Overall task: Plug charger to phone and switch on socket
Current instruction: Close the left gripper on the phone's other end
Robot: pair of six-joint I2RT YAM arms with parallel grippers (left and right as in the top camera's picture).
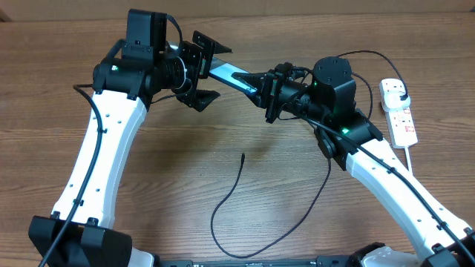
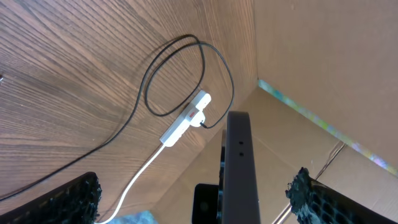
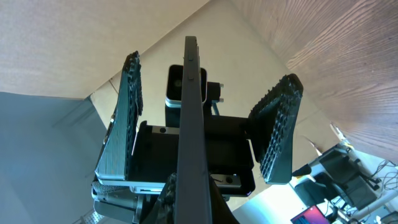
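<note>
Open room on the tabletop [image 1: 159, 174] is found at the middle and toward the near edge, crossed only by the charger [image 1: 223, 200], whose connector tip [image 1: 243, 156] lies free near the centre. The thin black cable is looped toward the near edge, then carried past the right arm to the plug head [image 1: 398, 93], seated in the socket [image 1: 401, 119] by the right edge. A white lead [image 1: 410, 157] is trailed from the socket toward the near edge. The surface is brown wood grain, and cardboard panels [image 1: 312, 18] are stood along the far edge. The phone [image 1: 236, 78] is held above the tabletop near the middle of the far edge, clamped at one end by the right gripper [image 1: 269, 94]. Its other end is set between the fingers of the left gripper [image 1: 215, 73], which are spread wide and clear of it. The phone is seen as slim and black-edged, with a lit cyan screen.
</note>
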